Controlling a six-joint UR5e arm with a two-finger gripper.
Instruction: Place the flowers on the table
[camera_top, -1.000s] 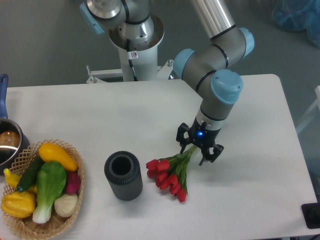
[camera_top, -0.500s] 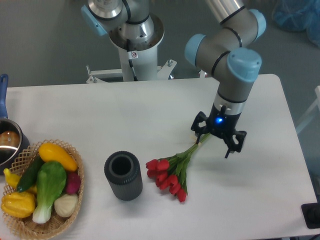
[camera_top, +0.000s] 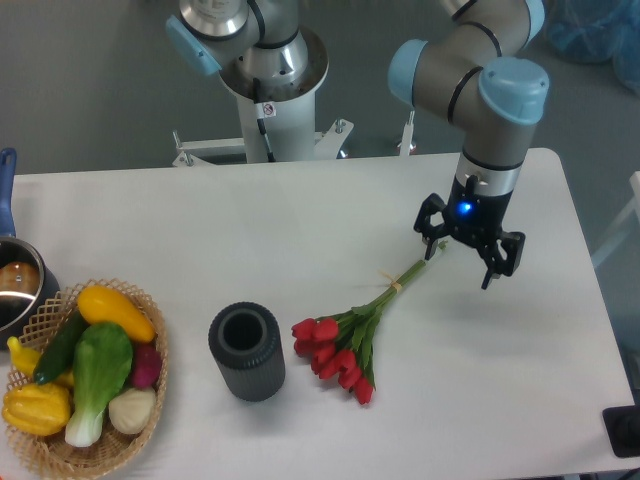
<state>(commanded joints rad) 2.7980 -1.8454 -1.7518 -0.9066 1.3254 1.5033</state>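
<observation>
Fixed camera: flowers (camera_top: 345, 345) lay flat on the white worktop (camera_top: 300, 230), red heads toward 7 o'clock, stem ends toward 1 o'clock. Tool (camera_top: 466, 257) hung at the stem tips, fingers spread apart, gripping nothing; whether a finger touched the stems was unclear. Dark cylinder cup (camera_top: 246, 351) stood upright just at 9 o'clock of the blooms. Wicker basket (camera_top: 55, 443) with vegetables (camera_top: 95, 365) sat at the far 9 o'clock edge, a pot (camera_top: 15, 285) at its 11 o'clock.
</observation>
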